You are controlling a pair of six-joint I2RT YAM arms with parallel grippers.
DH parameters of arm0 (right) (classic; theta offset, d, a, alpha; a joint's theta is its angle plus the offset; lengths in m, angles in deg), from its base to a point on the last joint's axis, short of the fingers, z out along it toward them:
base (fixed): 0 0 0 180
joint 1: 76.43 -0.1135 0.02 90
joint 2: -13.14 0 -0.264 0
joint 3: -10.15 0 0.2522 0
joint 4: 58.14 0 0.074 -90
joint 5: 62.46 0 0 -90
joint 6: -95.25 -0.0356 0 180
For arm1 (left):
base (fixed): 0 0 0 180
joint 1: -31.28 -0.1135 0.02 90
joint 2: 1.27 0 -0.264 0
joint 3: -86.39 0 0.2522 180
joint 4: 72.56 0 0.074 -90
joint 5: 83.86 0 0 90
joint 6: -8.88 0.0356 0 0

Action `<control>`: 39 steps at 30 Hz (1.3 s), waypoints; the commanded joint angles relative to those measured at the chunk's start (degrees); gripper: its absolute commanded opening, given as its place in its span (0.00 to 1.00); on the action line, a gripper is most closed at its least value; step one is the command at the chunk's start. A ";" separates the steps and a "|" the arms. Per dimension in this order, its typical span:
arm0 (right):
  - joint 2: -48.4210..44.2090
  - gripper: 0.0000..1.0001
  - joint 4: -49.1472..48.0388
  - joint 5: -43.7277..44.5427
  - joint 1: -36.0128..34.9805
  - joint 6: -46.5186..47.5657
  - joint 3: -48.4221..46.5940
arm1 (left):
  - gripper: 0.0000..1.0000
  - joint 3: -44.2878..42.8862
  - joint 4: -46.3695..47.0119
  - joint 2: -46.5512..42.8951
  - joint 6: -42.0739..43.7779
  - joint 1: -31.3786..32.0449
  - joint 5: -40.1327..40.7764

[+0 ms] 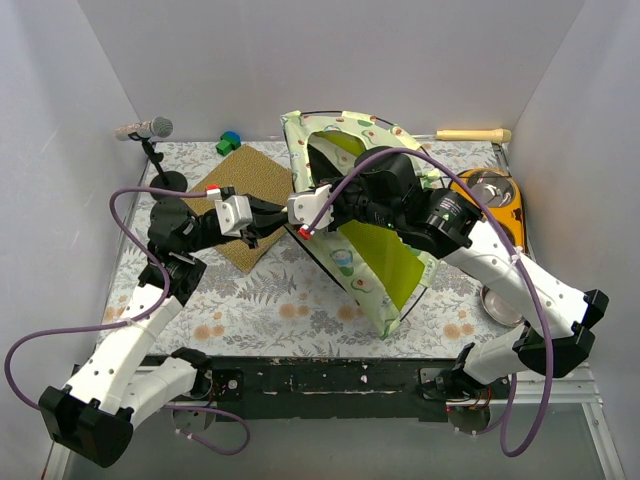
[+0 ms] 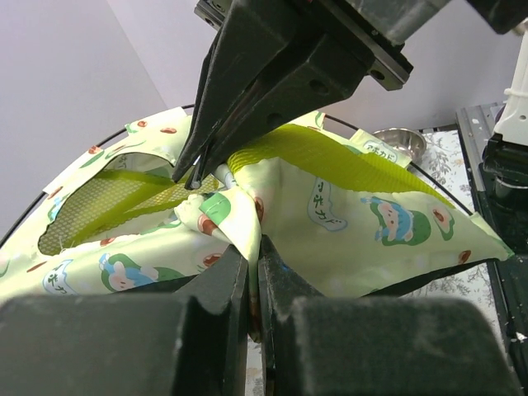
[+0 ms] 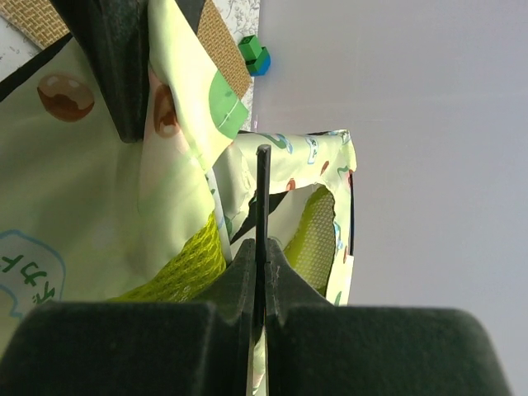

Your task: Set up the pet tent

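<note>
Left gripper (image 2: pixel 252 266) pinched shut on a fabric fold at lower centre; beyond, right gripper (image 3: pixel 262 257) clamped on a thin black pole (image 3: pixel 262 190). Pet tent (image 1: pixel 375 265) mid-table, half-collapsed, apparently mid-raise. Next, probably called for flexing the pole while holding the fabric taut.

A robotics lab cell, plainly — bare white panels (image 1: pixel 50 150) box in a fern-print table (image 1: pixel 270 310), left arm (image 1: pixel 125 345) and right arm (image 1: pixel 525 285) bolted to a black rail (image 1: pixel 320 378) at its near edge, a stand microphone (image 1: pixel 146 128) far left.
</note>
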 commanded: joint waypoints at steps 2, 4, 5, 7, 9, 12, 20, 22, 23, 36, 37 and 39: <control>-0.26 0.01 1.58 4.73 0.72 4.83 0.45 | 0.00 -1.05 1.86 -2.13 3.82 0.02 -1.57; 0.00 0.01 2.10 5.16 0.72 5.19 0.27 | 0.00 -1.23 1.77 -2.21 4.08 0.02 -1.57; 0.26 0.01 2.19 5.34 0.63 5.45 0.18 | 0.00 -1.23 1.77 -2.21 4.26 0.02 -1.74; 0.53 0.01 2.54 6.04 0.72 5.71 0.36 | 0.00 -1.14 1.86 -2.30 4.61 0.02 -1.83; 0.88 0.01 2.90 6.92 0.72 6.06 0.62 | 0.00 -1.23 1.86 -2.39 4.78 0.02 -1.92; 0.62 0.01 2.02 8.14 0.72 6.59 2.46 | 0.00 -1.41 1.78 -2.30 4.96 0.02 -1.92; 1.14 0.01 2.37 8.85 0.72 7.30 2.91 | 0.00 -1.76 1.95 -2.56 5.31 0.02 -2.53; 1.06 0.01 1.76 7.98 0.72 7.12 2.47 | 0.00 -1.58 1.78 -2.65 5.49 0.02 -2.62; 0.80 0.01 1.49 7.54 0.72 7.21 2.47 | 0.00 -1.67 1.69 -2.65 5.49 0.02 -2.53; -3.43 0.01 2.02 -5.38 0.72 9.76 2.21 | 0.00 -2.55 0.54 -1.16 4.52 0.02 -1.56; -3.43 0.01 2.19 -5.65 0.63 9.84 2.03 | 0.00 -2.55 0.46 -1.07 4.52 0.02 -1.65; -3.51 0.01 2.45 -5.65 0.54 10.46 2.03 | 0.00 -2.64 0.28 -1.16 4.52 0.02 -1.74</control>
